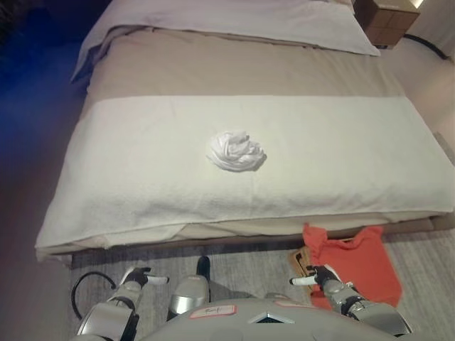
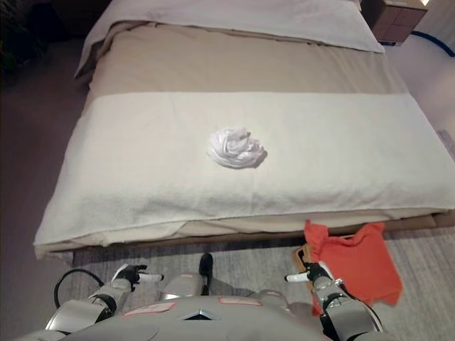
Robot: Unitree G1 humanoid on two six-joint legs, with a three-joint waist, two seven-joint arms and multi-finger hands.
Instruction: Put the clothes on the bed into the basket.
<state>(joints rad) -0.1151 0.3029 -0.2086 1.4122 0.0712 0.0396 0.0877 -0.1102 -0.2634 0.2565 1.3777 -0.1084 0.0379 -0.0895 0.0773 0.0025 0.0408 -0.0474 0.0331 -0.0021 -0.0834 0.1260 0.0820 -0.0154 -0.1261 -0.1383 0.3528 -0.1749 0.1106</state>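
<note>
A crumpled white garment point(image 1: 236, 150) lies alone in the middle of the bed point(image 1: 128, 177), on its white blanket. On the floor at the bed's foot, to the right, an orange garment point(image 1: 359, 266) is draped over a woven basket point(image 1: 299, 260), of which only the left rim shows. My right hand point(image 1: 316, 277) hangs over that rim, fingers relaxed and empty. My left hand point(image 1: 138, 277) hangs low at the left over the floor, also open and empty. Both hands are well short of the white garment.
The bed fills most of the view, with a pale duvet point(image 1: 234, 18) folded at its head. A wooden nightstand point(image 1: 387, 18) stands at the top right. A grey rug point(image 1: 242, 263) covers the floor between me and the bed.
</note>
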